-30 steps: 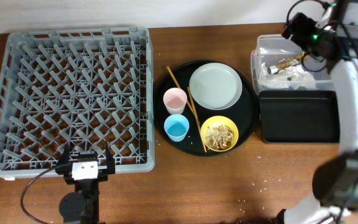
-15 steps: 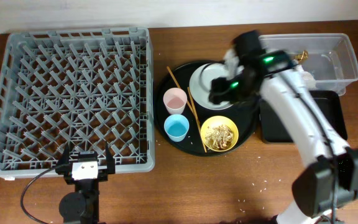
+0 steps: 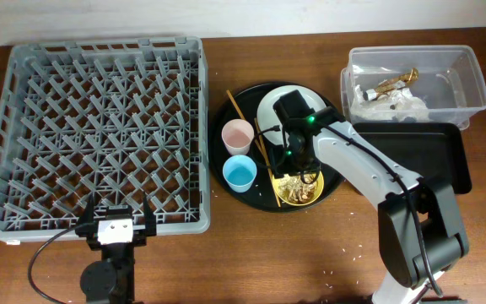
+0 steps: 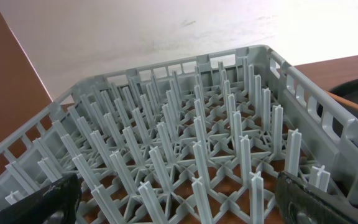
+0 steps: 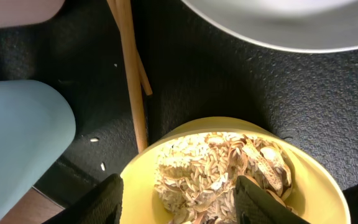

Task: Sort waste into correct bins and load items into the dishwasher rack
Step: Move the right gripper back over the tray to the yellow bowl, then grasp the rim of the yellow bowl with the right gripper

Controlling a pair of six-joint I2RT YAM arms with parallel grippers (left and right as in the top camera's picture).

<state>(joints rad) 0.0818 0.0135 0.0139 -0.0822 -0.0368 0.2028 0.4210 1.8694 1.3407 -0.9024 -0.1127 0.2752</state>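
Observation:
My right gripper (image 3: 296,165) (image 5: 180,202) is open, its fingers straddling the beige food scraps (image 5: 219,168) in the yellow bowl (image 3: 299,187) (image 5: 319,186) on the round black tray (image 3: 332,181). The pale plate (image 3: 264,108) (image 5: 291,22), pink cup (image 3: 237,134), blue cup (image 3: 240,173) (image 5: 17,137) and chopsticks (image 3: 241,116) (image 5: 131,74) lie on that tray. The clear tub (image 3: 462,80) holds white napkins (image 3: 382,105) and a gold-brown wrapper (image 3: 392,83). The shallow black tray (image 3: 412,160) sits below it. My left gripper (image 4: 179,208) is open over the grey dishwasher rack (image 3: 95,131) (image 4: 185,137).
The brown wooden table (image 3: 251,253) runs along the front. A few rice crumbs (image 3: 344,270) lie on it near the front right. A pale wall (image 4: 135,31) stands behind the rack.
My right arm swung from the clear tub at the back right across the plate and down onto the yellow bowl. The wrapper now lies in the tub. The left arm has not moved.

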